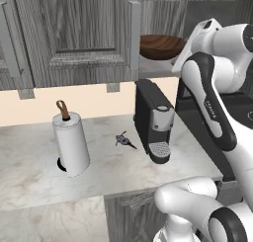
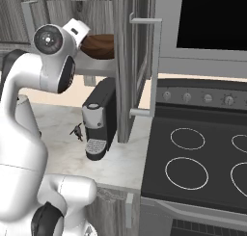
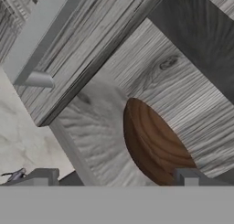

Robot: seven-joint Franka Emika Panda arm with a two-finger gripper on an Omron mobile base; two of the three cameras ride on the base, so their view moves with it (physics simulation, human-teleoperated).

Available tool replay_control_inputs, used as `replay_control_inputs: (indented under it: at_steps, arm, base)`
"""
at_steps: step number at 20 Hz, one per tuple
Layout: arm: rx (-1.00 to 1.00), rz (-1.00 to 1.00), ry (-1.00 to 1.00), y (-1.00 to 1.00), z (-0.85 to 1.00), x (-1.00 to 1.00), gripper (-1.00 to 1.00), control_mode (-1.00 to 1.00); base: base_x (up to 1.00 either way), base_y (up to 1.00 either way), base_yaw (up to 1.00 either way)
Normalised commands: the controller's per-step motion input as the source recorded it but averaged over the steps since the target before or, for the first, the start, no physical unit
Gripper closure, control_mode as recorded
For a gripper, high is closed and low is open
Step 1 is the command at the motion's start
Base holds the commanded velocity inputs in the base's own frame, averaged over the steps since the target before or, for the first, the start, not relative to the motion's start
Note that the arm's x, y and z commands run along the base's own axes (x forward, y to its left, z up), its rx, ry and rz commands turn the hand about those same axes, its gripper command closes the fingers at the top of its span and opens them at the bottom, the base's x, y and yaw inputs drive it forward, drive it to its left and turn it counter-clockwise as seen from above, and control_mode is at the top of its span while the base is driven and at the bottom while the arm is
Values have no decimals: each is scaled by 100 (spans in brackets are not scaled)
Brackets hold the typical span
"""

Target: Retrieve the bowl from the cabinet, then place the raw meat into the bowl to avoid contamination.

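The dark-brown wooden bowl (image 1: 160,46) (image 2: 100,46) sits on the shelf inside the grey wood-grain cabinet (image 1: 84,33), whose right door (image 2: 139,61) stands swung open. My gripper (image 3: 116,178) (image 1: 185,53) hovers at the cabinet opening just short of the bowl (image 3: 153,145). It is open, its fingertips (image 3: 43,176) set wide apart with nothing between them. The raw meat (image 1: 124,140) (image 2: 77,131) (image 3: 16,175), a tiny dark lump, lies on the marble counter left of the coffee machine.
A black coffee machine (image 1: 154,120) (image 2: 99,122) stands on the counter (image 1: 34,172) right under the open cabinet. A white paper-towel roll (image 1: 71,142) stands to the left. A stove (image 2: 202,158) adjoins the counter on the right. The open door's bar handle (image 2: 157,66) juts out.
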Motion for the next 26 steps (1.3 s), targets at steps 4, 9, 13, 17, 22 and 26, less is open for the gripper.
replay_control_inputs:
  at_steps: [4, 9, 13, 17, 22, 26]
  arm:
    - [0, 0, 0, -6, 0, 11, -100, -100]
    - [0, 0, 0, -7, -1, 15, -100, -100]
    - [0, 0, 0, -6, -3, 17, -100, -100]
    - [0, 0, 0, -3, -3, 18, -100, -100]
    - [0, 0, 0, -2, -2, 18, -100, -100]
    - [0, 0, 0, -1, -1, 18, -100, -100]
  base:
    - [0, 0, 0]
    - [0, 0, 0]
    - [0, 0, 0]
    - [0, 0, 0]
    - [0, 0, 0]
    - [0, 0, 0]
